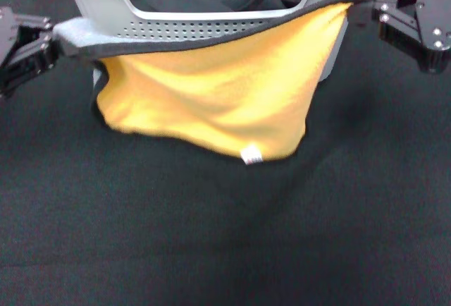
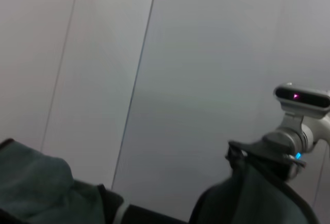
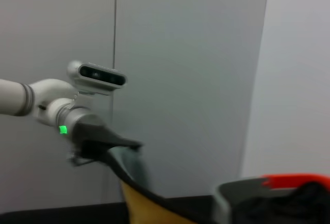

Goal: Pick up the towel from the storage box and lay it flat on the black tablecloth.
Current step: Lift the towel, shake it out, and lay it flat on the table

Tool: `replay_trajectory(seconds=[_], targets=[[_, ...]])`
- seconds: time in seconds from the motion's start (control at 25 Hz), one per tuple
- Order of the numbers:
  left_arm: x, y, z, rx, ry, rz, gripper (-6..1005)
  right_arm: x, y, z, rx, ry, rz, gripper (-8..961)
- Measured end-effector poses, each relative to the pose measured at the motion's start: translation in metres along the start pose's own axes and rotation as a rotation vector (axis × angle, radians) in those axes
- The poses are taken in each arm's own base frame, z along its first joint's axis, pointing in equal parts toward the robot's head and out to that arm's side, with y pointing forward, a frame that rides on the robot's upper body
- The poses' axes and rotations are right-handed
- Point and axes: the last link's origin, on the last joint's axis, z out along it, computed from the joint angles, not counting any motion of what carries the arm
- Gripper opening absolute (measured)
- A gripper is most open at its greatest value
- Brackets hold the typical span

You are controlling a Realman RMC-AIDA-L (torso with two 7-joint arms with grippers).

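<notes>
towel (image 1: 211, 101): hangs stretched between both pincers, in front of storage box (image 1: 106, 6), above black tablecloth (image 1: 211, 249); soft, light, sags in the middle | grip: top corners are best; left pincer (image 1: 53, 46) and right pincer (image 1: 366, 6) each clamped on one

One held towel (image 1: 211, 98), more cloths in the box, one storage box (image 1: 116, 10), one black tablecloth (image 1: 211, 235), two claws: left (image 1: 53, 45), right (image 1: 363, 6).

Head downward; wrists level, facing inward.
</notes>
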Motion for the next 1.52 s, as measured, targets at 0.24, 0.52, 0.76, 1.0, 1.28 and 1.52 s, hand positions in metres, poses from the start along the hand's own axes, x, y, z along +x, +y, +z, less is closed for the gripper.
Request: replay_trajectory(seconds=[0.24,0.52,0.76,1.0,1.28,1.52], targets=[[0.011,-0.007,0.007,-0.008,-0.010,0.023,57,0.000,-0.023,0.001,0.067,-0.024,-0.034,0],[0.027,-0.037,0.042,0.041,-0.023,0.034,62,-0.002,-0.052,0.011,0.070,-0.067,-0.058,0],[0.022,-0.024,0.041,-0.036,-0.014,0.000,67,0.006,-0.020,0.005,-0.002,-0.041,-0.043,-1],[-0.007,0.019,0.010,-0.123,-0.020,-0.055,72,0.011,0.044,-0.010,-0.071,-0.032,-0.049,0],[-0.017,0.054,-0.014,-0.231,-0.096,-0.098,78,0.003,0.068,-0.021,-0.070,-0.096,-0.034,-1],[-0.041,0.021,-0.005,-0.090,-0.182,-0.246,82,0.077,0.038,0.022,-0.088,-0.057,0.227,-1]])
